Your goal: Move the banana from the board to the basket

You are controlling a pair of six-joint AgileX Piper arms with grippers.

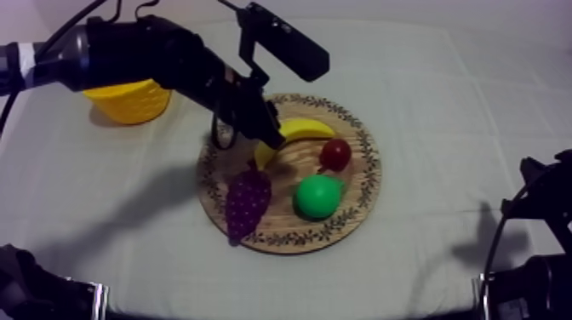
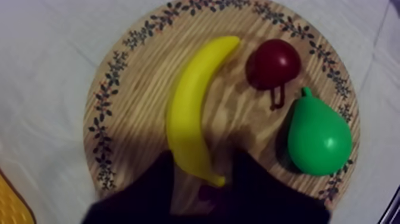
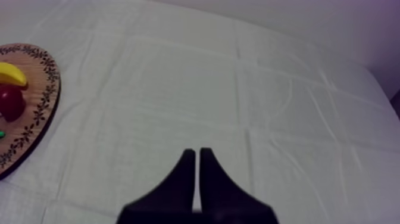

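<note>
The yellow banana (image 1: 298, 134) lies on the round wooden board (image 1: 368, 163), toward its far left part. My left arm reaches in from the upper left, and my left gripper (image 1: 265, 136) hangs over the banana's left end. In the left wrist view the left gripper (image 2: 203, 156) is open, its two black fingers (image 2: 156, 182) standing either side of the near tip of the banana (image 2: 190, 110) without closing on it. The yellow basket (image 1: 132, 100) stands at the back left, partly hidden by the arm. My right gripper (image 3: 197, 154) is shut on nothing above bare cloth.
Also on the board are a small red fruit (image 1: 335, 154), a green pear (image 1: 317, 196) and purple grapes (image 1: 248, 202). Beside the banana sit the red fruit (image 2: 274, 62) and the pear (image 2: 318, 137). My right arm (image 1: 540, 213) rests at the table's lower right.
</note>
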